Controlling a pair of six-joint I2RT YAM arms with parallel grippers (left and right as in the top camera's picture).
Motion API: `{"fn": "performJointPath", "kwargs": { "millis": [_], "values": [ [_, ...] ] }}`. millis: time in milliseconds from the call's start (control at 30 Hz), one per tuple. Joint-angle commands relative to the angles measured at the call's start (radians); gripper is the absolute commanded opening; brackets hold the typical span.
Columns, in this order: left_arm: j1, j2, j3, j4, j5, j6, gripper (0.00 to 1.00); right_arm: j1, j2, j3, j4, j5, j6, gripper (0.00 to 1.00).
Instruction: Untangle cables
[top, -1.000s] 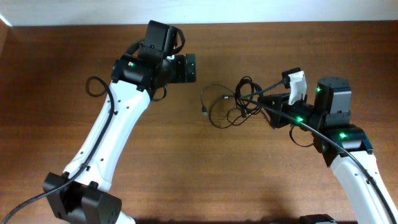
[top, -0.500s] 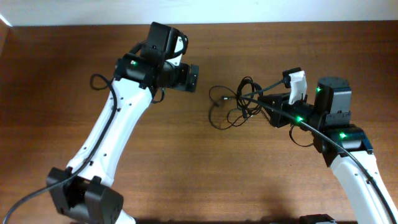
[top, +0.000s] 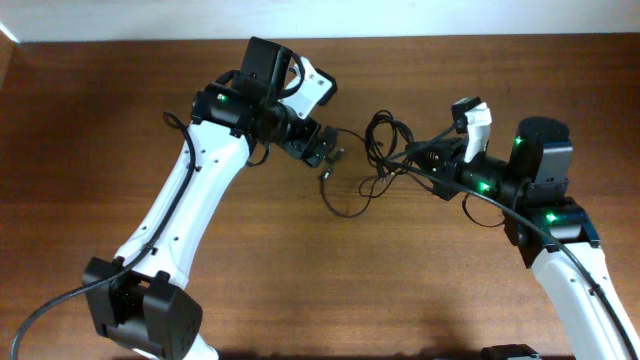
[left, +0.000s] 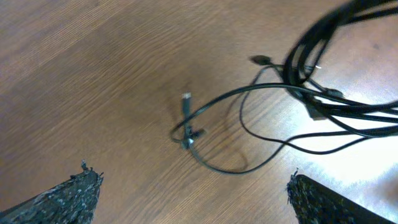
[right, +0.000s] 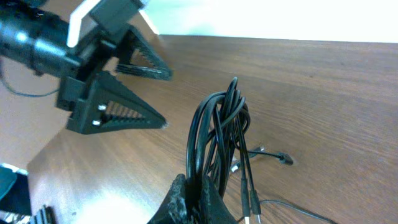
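The cables are a tangle of thin black cords at the table's middle. My right gripper is shut on the bundle of cables and holds its loops up off the wood. One cord trails left in a loop to a small plug lying on the table; the plug also shows in the left wrist view. My left gripper is open, its two fingers wide apart above the plug, holding nothing.
The table is brown wood. My left arm crosses the left half, my right arm stands at the right. A white wall edge runs along the back.
My left gripper has swung right and down toward the loose plug. The right gripper has lifted the bundle slightly, and the trailing loop has shifted.
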Motion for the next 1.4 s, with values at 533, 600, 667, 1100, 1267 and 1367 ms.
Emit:
{"fn": "performJointPath", "kwargs": {
  "millis": [533,600,667,1100,1267,1367],
  "values": [
    [0.003,-0.272,0.026,0.061,0.093,0.082,0.99,-0.001,-0.004,0.019,0.295,-0.414,-0.121,0.04],
    [0.003,-0.273,0.026,0.059,0.093,0.082,0.99,-0.001,-0.004,0.019,0.326,-0.428,-0.121,0.04],
    [0.003,-0.272,0.026,0.058,0.094,0.082,0.99,-0.001,-0.004,0.019,0.335,-0.428,-0.121,0.04],
    [0.003,-0.270,0.024,0.056,0.232,0.082,0.62,-0.001,-0.004,0.019,0.371,-0.428,-0.120,0.04],
    [0.003,-0.261,0.023,0.042,0.270,0.082,0.82,-0.001,-0.004,0.019,0.372,-0.428,-0.120,0.04],
    [0.003,-0.256,0.023,-0.003,0.309,0.083,0.99,-0.001,-0.004,0.019,0.396,-0.428,-0.121,0.04]
  ]
}}
